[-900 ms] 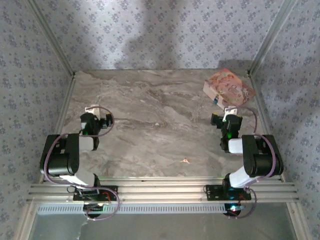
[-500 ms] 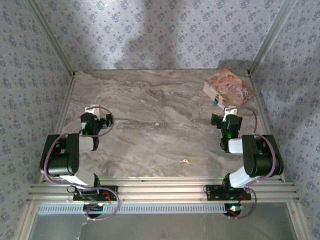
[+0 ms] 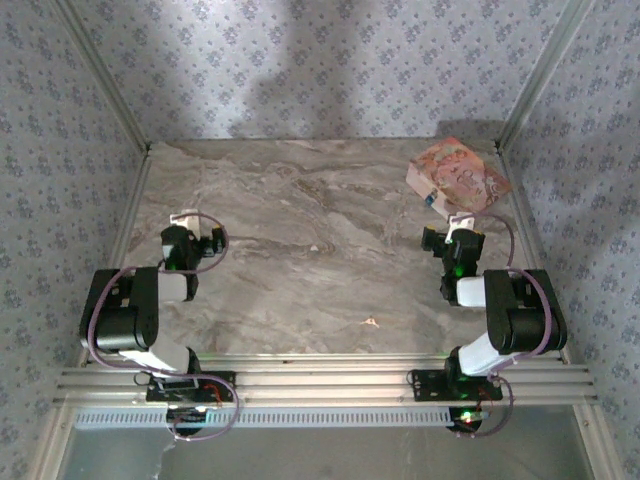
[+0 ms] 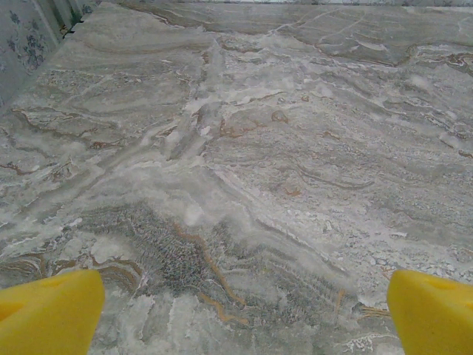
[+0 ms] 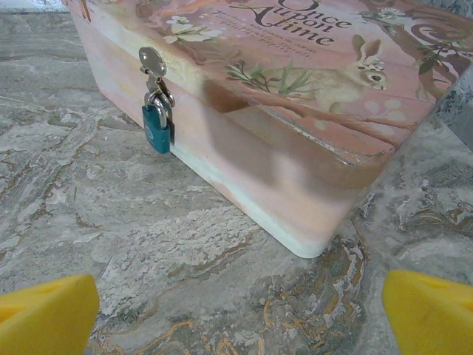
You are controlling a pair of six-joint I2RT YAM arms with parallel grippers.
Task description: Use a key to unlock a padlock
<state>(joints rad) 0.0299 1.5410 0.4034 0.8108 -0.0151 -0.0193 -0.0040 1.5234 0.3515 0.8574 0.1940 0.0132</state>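
The top camera hangs above and behind the arm bases [image 3: 185, 385]. It looks down and forward over the whole counter [image 3: 320, 290] to its far edge, from well away. The left wrist camera sits low and close over the counter, facing forward between the fingertips of the left end effector [image 4: 240, 314] toward the far left corner. The right wrist camera, equally low, looks past the right end effector [image 5: 236, 314] at the box [image 5: 295, 111] by the far right corner, close up. Top and right wrist views share the box; top and left wrist views share the counter's left part.
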